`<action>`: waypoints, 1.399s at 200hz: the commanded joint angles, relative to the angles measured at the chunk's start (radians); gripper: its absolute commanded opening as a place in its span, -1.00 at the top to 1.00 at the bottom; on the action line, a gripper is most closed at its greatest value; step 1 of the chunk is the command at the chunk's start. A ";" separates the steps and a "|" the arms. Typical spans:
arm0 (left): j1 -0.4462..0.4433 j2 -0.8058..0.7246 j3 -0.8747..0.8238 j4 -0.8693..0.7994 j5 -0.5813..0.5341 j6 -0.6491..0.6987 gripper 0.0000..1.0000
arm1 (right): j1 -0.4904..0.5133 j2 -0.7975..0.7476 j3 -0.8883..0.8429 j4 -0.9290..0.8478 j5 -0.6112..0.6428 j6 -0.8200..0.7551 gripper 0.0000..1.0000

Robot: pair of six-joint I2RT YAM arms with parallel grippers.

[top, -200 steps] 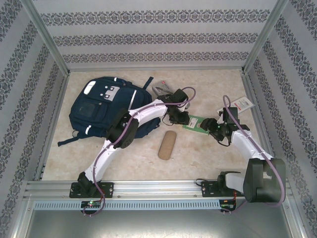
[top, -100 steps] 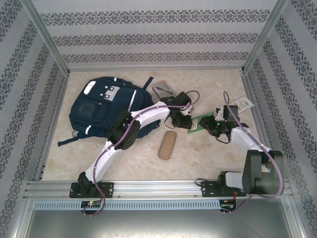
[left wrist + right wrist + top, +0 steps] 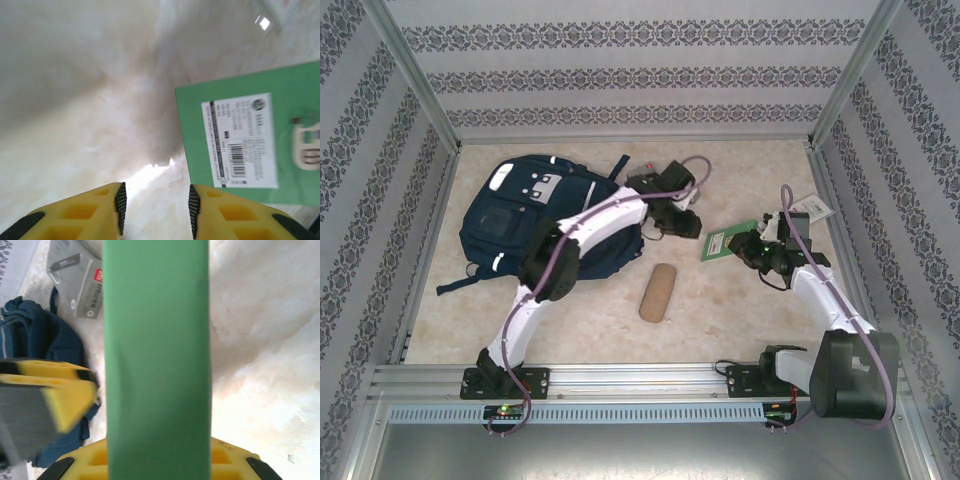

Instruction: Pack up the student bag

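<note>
Left gripper (image 3: 682, 224) hangs over the table (image 3: 720, 320) just right of the bag's top end, its arm stretched across the bag's right side. In the left wrist view its yellow fingers (image 3: 100, 212) stand a moderate way apart with only bare marbled tabletop between them; they grip nothing.

At the far left lies the bag (image 3: 520, 225), flat on the table in the back-left part, navy with grey-white patches near its top and a strap trailing toward the left wall. The right wrist view shows a grey box (image 3: 80, 275) with a red label just beyond the bag's edge.

Nearer the bases, right of the bag and apart from it, lies a tan pouch (image 3: 657, 292), lengthwise toward the back.

Right of the left gripper, close to it but not touching, is a green book (image 3: 725, 243). The left wrist view shows a white barcode label on its cover. The right gripper (image 3: 750, 248) is clamped on the book's right end; in the right wrist view the book runs straight up from between the yellow fingers.

Beyond the right gripper, near the right wall, a white card (image 3: 809, 206) with a red mark lies on the table.
</note>
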 commanded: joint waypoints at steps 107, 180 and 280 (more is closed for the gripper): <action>0.192 -0.311 -0.391 -0.136 -0.552 0.230 0.15 | 0.231 -0.003 0.072 0.128 0.006 0.129 1.00; 0.193 -0.231 -0.430 -0.138 -0.677 0.259 0.23 | 0.310 0.036 0.086 0.166 0.030 0.156 1.00; 0.233 -0.454 -0.270 -0.211 -0.588 0.242 1.00 | 0.409 0.164 0.110 0.475 -0.008 0.360 1.00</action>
